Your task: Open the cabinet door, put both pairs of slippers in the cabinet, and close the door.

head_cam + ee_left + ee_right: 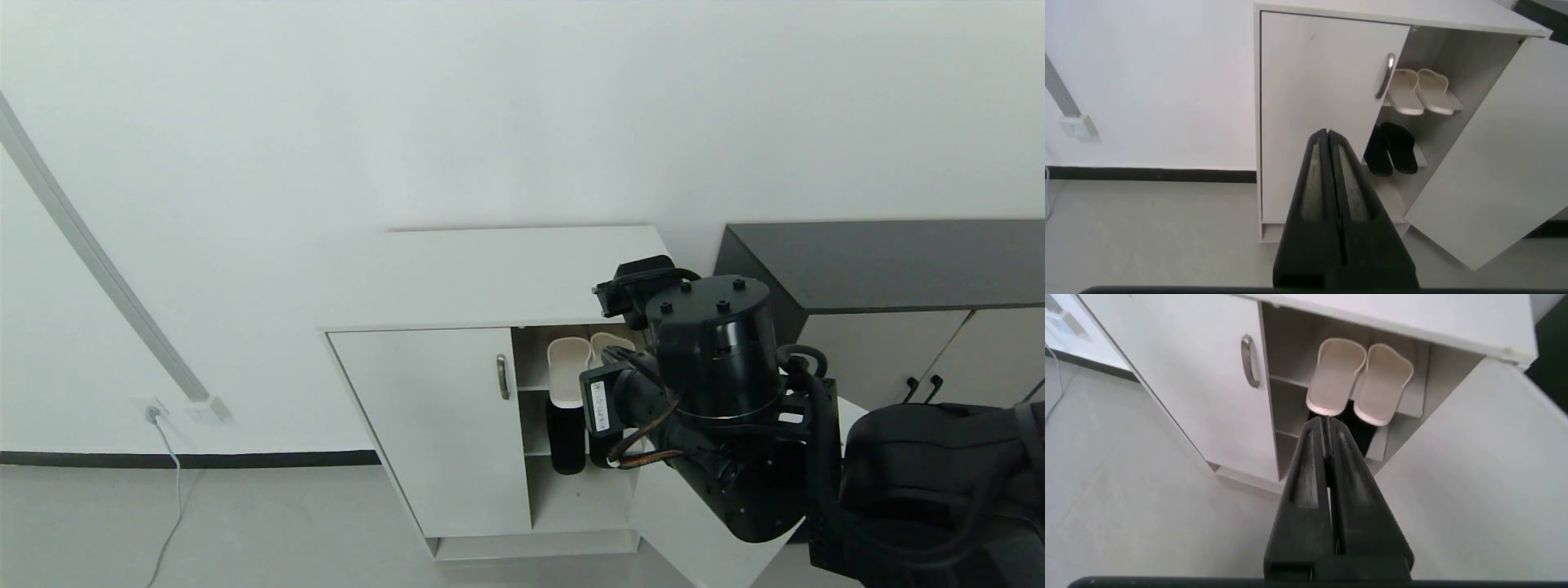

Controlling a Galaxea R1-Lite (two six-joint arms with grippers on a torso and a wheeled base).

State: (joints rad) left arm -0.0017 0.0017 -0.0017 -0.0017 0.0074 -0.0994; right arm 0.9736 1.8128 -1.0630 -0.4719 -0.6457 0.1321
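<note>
Currently both pairs are sitting inside the white cabinet (pixel 506 278): the white slippers (pixel 1360 380) on the upper shelf, heels seemingly jutting past its edge, and the black slippers (pixel 1391 149) on the shelf below. Its right door (pixel 1486 163) is hanging open. The right gripper (pixel 1324 420), pinched together and empty, is hovering before the opening. The left gripper (pixel 1328 135), likewise closed on nothing, is facing the left door (pixel 433 425).

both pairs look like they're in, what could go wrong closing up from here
1. The white slippers seem to stick out past the front edge of their shelf, so the open door may catch them or knock them off as it swings shut.
2. The right gripper, shut and empty, sits in front of the opening; the door could hit that arm if pushed from here.
</note>
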